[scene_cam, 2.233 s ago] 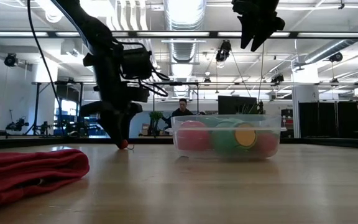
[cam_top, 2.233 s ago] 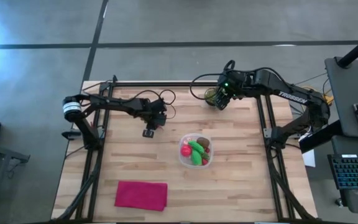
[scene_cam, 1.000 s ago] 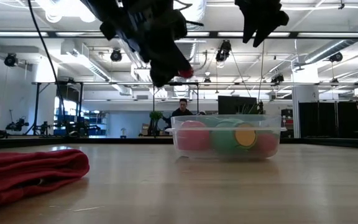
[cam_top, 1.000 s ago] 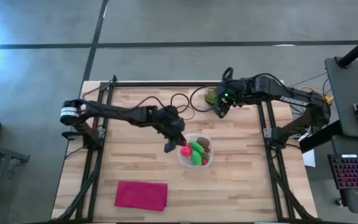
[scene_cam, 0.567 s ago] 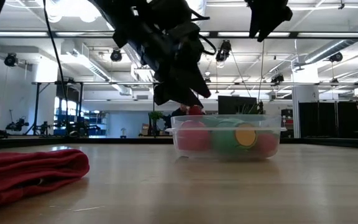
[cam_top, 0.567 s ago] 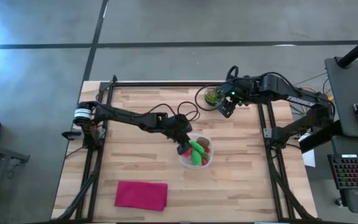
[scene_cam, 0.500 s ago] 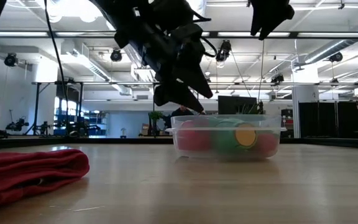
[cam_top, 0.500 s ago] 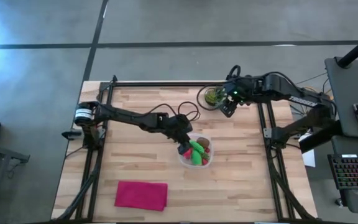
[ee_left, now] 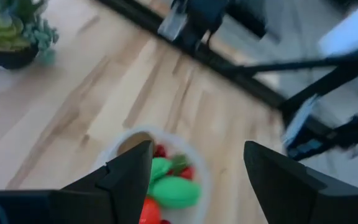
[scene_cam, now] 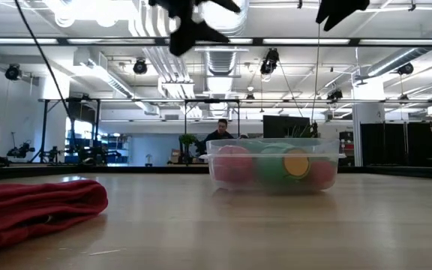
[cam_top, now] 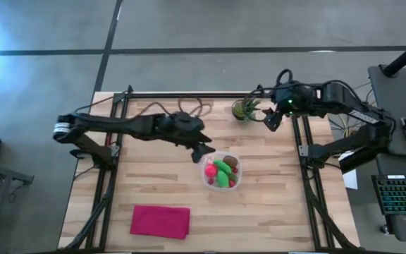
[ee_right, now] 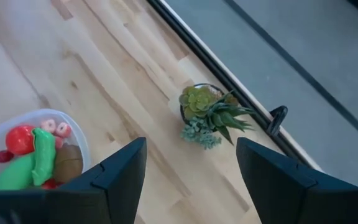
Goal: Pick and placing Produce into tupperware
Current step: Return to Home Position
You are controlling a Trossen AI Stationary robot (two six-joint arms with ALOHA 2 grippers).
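Observation:
The tupperware stands on the table right of centre, its bottom flat on the wood. It holds the produce: a red round piece, green oblong pieces and a brown one. My left gripper hangs open and empty above the table, just off the container's far left rim; its wrist view looks down on the tupperware. My right gripper hovers open and empty at the far right, beside the potted plant.
A magenta cloth lies near the front left edge. The potted plant stands at the far edge, close to my right gripper. Black frame rails run along both sides of the table. Bare wood lies between cloth and container.
My left gripper came over the tupperware's left rim with a small red piece, let it go into the container, then rose and drew back toward the far left. My right gripper drifted toward the table's right edge, past the plant.

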